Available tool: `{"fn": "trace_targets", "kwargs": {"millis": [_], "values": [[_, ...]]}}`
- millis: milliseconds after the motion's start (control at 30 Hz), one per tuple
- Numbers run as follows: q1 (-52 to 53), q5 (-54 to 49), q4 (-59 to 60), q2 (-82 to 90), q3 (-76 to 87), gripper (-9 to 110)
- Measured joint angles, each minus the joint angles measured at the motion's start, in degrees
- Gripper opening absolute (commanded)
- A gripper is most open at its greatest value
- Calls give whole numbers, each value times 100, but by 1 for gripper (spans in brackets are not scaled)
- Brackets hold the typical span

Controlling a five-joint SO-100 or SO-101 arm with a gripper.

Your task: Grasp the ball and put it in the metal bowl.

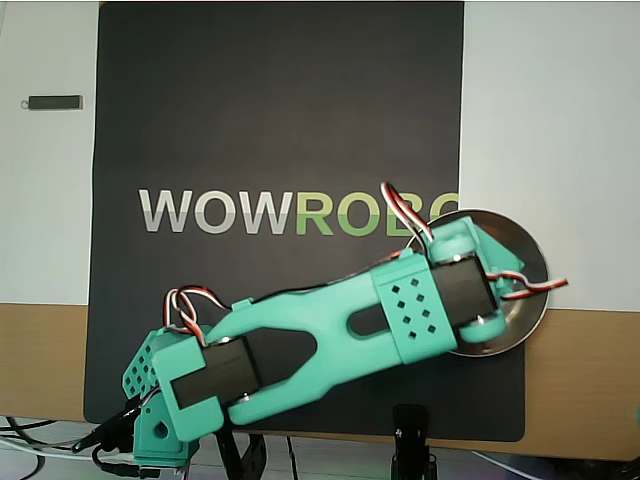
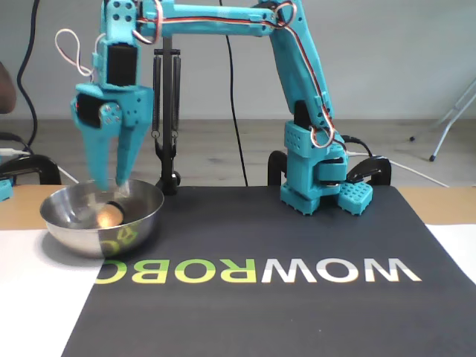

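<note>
A teal robot arm (image 2: 297, 67) reaches across the frame in the fixed view, its base (image 2: 316, 182) standing at center right on a dark mat (image 2: 297, 238) printed with the word WOWROBO. The gripper (image 2: 108, 186) hangs at the left side of the frame, pointing down over the metal bowl (image 2: 74, 234), its two long fingers (image 2: 124, 160) spread apart with nothing between them and their tips just above or inside the rim. The ball (image 2: 109, 216), peach-orange, lies inside the bowl on its bottom, directly beneath the parted fingers and free of them. The bowl sits at the lower left of that frame, straddling the mat's edge and the pale table (image 2: 37, 297) beside it, its polished wall mirroring the green letters of the logo.

From overhead, the arm (image 1: 330, 335) stretches diagonally from the lower left of the frame to the center right, where its wrist block covers much of the metal bowl (image 1: 530, 290); only the upper, right and lower arc of the shiny rim shows. The ball and the fingertips are hidden under the arm in this view. Red and white servo wires (image 1: 405, 212) loop above the wrist. A small dark bar (image 1: 54, 102) lies on the white surface at the upper left, just left of the mat (image 1: 280, 120). Black cables (image 1: 60, 450) trail along the bottom left edge.
</note>
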Motion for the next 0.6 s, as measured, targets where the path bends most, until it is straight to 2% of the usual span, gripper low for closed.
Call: {"fn": "trace_targets", "kwargs": {"millis": [200, 600], "values": [[-721, 290, 185, 281, 158, 0], [-3516, 1529, 237, 3551, 2540, 0]]}}
